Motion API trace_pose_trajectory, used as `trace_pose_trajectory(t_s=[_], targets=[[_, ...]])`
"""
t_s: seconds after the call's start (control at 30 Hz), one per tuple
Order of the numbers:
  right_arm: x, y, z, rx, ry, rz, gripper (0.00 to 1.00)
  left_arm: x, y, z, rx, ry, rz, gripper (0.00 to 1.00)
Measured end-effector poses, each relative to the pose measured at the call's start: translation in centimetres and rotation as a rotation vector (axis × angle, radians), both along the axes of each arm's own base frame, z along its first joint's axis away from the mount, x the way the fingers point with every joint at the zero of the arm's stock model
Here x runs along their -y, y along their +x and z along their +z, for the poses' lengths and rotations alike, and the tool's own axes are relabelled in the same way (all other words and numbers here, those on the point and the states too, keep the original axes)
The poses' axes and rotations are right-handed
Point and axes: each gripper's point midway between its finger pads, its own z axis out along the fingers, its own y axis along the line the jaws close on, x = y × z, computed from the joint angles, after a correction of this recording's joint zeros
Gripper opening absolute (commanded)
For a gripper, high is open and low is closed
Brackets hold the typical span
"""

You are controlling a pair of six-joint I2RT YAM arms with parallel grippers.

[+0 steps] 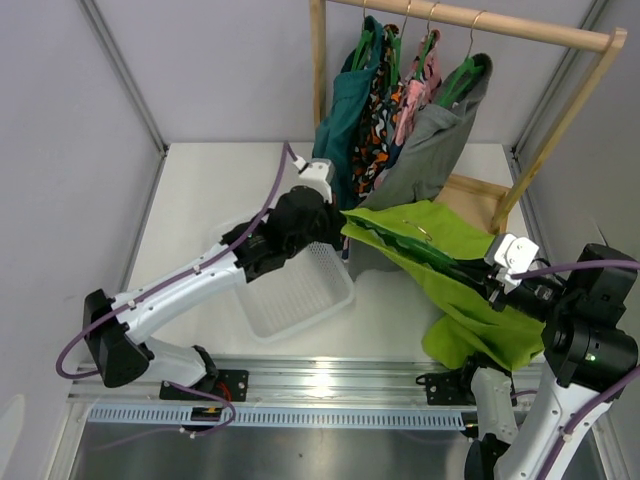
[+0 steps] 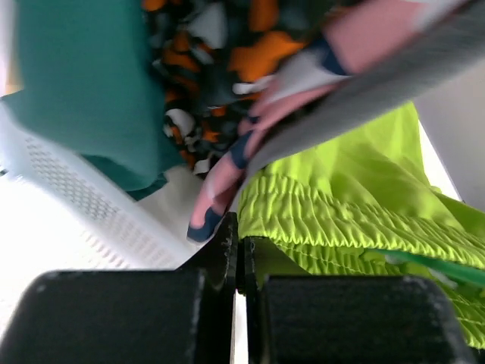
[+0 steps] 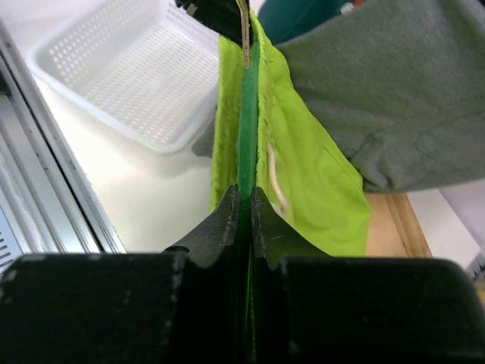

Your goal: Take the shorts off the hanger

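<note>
The lime-green shorts hang stretched in the air between my two grippers, and their lower part droops at the right. My left gripper is shut on the left corner of the waistband, its jaws pressed together. My right gripper is shut on the dark-green hanger. In the right wrist view the hanger bar runs straight out from between the closed jaws, with the shorts draped on both sides of it. A metal piece shows at the bar's far end.
A white perforated basket sits under the left gripper and shows in the right wrist view. Behind stands a wooden rack with teal, patterned and grey garments close to the shorts. A metal rail runs along the near edge.
</note>
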Motion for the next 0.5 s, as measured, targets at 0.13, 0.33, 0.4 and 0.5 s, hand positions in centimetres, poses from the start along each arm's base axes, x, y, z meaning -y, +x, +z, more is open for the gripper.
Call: trace_pose_trajectory(t_s=[0.13, 0.33, 0.4, 0.5], targets=[[-1.0, -0.5, 0.7, 0.012, 0.034, 0.073, 0.0, -2.9, 1.2, -0.5, -0.03, -0.016, 0.02, 0.0], [-2.7, -2.9, 2.3, -0.003, 0.085, 0.172, 0.0, -6.2, 2.8, -2.9, -0.076, 0.031, 0.065, 0.0], [-2.6, -3.0, 2.7, -0.021, 0.108, 0.145, 0.0, -5.8, 2.3, -3.1, -0.075, 0.022, 0.024, 0.0], [-2.5, -2.6, 3.2, -0.027, 0.14, 0.107, 0.0, -5.7, 1.4, -3.7, -0.062, 0.007, -0.032, 0.03]])
